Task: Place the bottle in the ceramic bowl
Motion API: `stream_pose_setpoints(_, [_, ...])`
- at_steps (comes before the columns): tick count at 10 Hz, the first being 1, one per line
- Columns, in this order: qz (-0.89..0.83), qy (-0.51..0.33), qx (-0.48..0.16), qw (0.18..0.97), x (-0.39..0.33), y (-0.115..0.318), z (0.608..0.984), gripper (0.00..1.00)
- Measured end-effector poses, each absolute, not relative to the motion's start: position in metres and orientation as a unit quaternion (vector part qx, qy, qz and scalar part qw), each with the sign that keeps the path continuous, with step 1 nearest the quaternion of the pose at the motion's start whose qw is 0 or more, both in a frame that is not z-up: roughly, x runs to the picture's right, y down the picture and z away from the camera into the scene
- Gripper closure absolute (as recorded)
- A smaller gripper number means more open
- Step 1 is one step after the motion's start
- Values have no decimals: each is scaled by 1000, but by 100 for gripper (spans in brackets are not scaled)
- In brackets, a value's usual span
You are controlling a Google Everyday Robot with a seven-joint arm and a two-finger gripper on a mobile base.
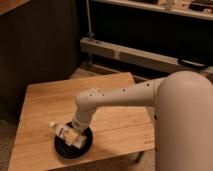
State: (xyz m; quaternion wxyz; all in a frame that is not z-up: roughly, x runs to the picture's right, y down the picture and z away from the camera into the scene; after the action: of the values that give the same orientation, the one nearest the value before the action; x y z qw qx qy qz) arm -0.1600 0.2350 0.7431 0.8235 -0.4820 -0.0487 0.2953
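Note:
The black ceramic bowl (70,149) sits on the wooden table (45,107) near its front edge. The bottle (64,132), clear with a white cap pointing up-left and a pale yellowish label, lies tilted over the bowl's left half. My gripper (75,136) is at the end of the white arm, directly over the bowl, and is closed, not holding the bottle. The bottle's lower end is hidden by the gripper.
The white arm (130,97) reaches in from the right, with the robot's large white body at the lower right. A metal rail and dark shelving stand behind the table. A dark wall panel is at the back left.

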Motion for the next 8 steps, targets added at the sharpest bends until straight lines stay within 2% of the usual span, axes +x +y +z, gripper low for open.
stream_pose_setpoints(1, [295, -49, -482, 824, -160, 235, 743, 91])
stream_pose_setpoints(3, [295, -49, -482, 824, -160, 235, 743, 69])
stream_pose_setpoints(8, [295, -49, -482, 824, -160, 235, 743, 23])
